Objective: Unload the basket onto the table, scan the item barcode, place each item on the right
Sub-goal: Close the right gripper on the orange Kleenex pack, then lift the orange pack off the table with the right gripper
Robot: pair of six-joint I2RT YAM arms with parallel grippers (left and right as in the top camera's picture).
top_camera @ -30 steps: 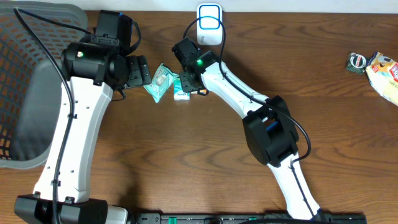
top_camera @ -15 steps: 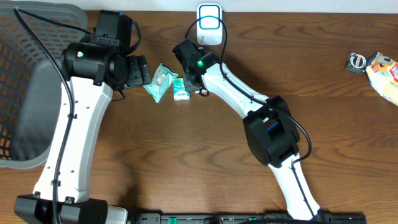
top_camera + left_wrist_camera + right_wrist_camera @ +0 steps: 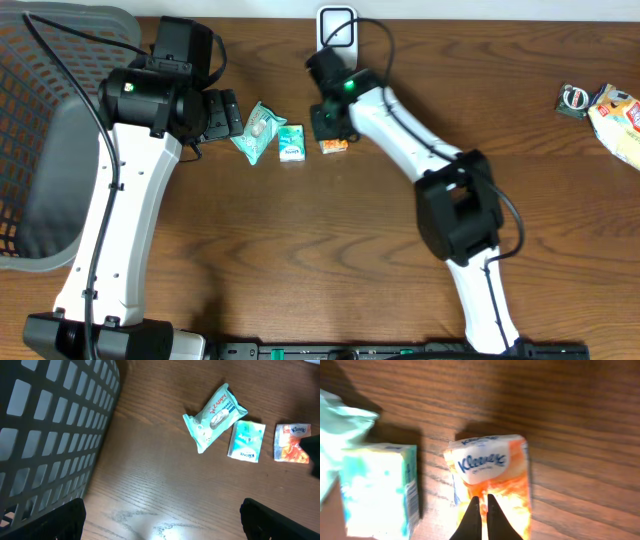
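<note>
An orange Kleenex tissue pack (image 3: 334,146) (image 3: 292,443) (image 3: 492,470) lies left of the table's middle, near the back. My right gripper (image 3: 328,125) (image 3: 481,505) is above its near end, shut, with nothing between the tips. A white scanner (image 3: 335,20) stands at the back edge just behind it, partly hidden by the arm. To the left lie a teal tissue pack (image 3: 291,143) (image 3: 246,441) (image 3: 377,490) and a pale green wipes pack (image 3: 257,130) (image 3: 215,417). My left gripper (image 3: 222,113) (image 3: 160,520) hangs wide open over bare wood, left of the wipes.
A dark mesh basket (image 3: 50,150) (image 3: 50,425) fills the left side, under and beside the left arm. Snack packets (image 3: 600,105) lie at the far right edge.
My right gripper has shut above the orange pack and shifted right, and the pack has come out from under it. The left arm has not moved.
</note>
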